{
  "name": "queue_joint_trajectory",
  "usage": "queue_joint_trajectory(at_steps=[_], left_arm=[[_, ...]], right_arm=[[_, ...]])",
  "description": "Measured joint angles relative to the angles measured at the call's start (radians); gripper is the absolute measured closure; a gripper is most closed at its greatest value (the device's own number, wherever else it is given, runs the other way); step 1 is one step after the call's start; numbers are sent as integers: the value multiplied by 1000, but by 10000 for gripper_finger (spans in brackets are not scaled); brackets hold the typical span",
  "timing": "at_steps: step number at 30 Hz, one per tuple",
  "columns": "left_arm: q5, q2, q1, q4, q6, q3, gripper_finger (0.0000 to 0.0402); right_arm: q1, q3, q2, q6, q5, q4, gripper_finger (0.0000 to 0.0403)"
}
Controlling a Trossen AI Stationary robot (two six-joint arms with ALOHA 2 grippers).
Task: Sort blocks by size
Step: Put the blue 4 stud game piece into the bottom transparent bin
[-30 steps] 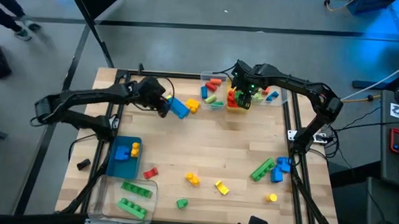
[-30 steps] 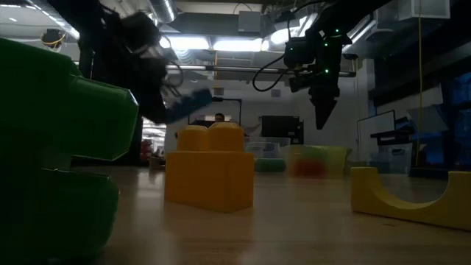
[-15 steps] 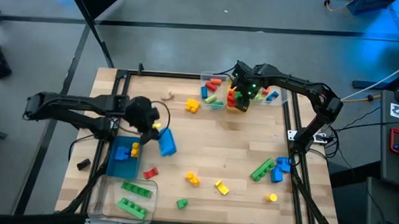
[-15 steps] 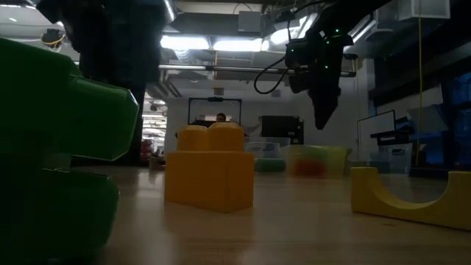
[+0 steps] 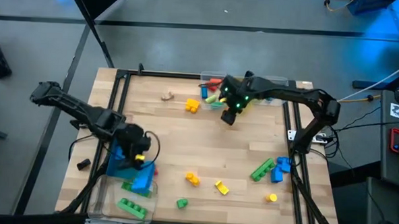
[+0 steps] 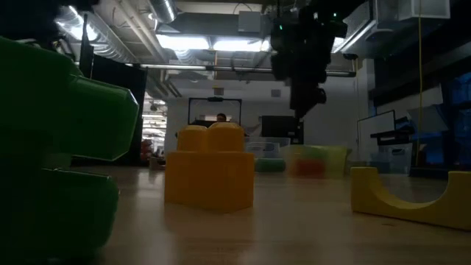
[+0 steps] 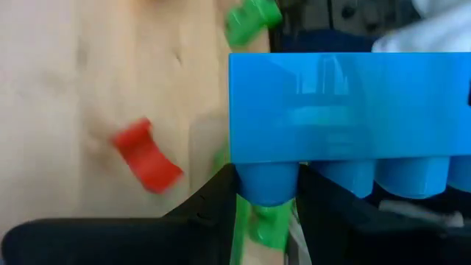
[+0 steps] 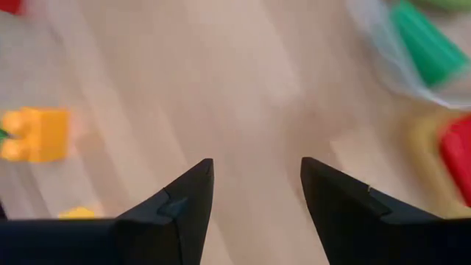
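A: Where is the long blue studded plastic brick (image 7: 346, 118) being carried?

B: It is being held in the left gripper (image 5: 140, 165), clamped between the two dark fingers (image 7: 213, 206), which are closed on its studded side. It is being kept above the near left of the wooden bench (image 5: 205, 139), over the edge of the clear plastic bin (image 5: 108, 192) where two long green studded bars (image 5: 132, 206) are lying. The blue plastic tray (image 5: 119, 164) with a small blue brick is being partly covered by the arm just behind it.

A: What is being seen around that brick?

B: A small red block (image 7: 147, 156) is lying on the bench just beside the bin. Further right along the near edge, a yellow two-stud block (image 5: 192, 178), a yellow arch piece (image 5: 222, 188), a small green block (image 5: 182, 203) and a small yellow round piece (image 5: 271, 197) are lying apart from one another.

A: And the right gripper (image 5: 229, 116)?

B: It is being held open and empty, with bare wood showing between its fingers (image 8: 184, 199). It is hovering over the far middle of the bench, just beside the clear far bin (image 5: 213, 85) of mixed small blocks. A yellow block (image 5: 191, 106) is lying to its left. A long green brick (image 5: 262, 169) and blue pieces (image 5: 281, 167) are resting together near the right edge.
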Motion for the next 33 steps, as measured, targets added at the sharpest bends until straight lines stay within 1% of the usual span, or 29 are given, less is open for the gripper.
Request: queue_joint_trajectory(at_steps=[4, 7, 14, 19, 24, 30, 33], left_arm=[[-1, 0, -96, -41, -28, 0, 295], [-1, 2, -161, -67, -54, 0, 293], [-23, 33, -267, -78, -139, 0, 288], [-38, 72, -313, -82, -229, 0, 287], [-66, 122, -333, -95, -328, 0, 286], [-87, 180, -335, -93, -393, 0, 286], [-87, 203, -335, -93, -436, 0, 286]], right_arm=[[100, 0, 0, 71, 19, 103, 196], [175, 0, 0, 127, 54, 201, 196], [362, 0, 13, 250, 173, 541, 196], [495, 2, 46, 252, 277, 820, 196], [611, 1, 131, 196, 358, 1093, 196], [696, 1, 271, 138, 368, 1399, 196], [717, 10, 334, 138, 368, 1465, 196]])
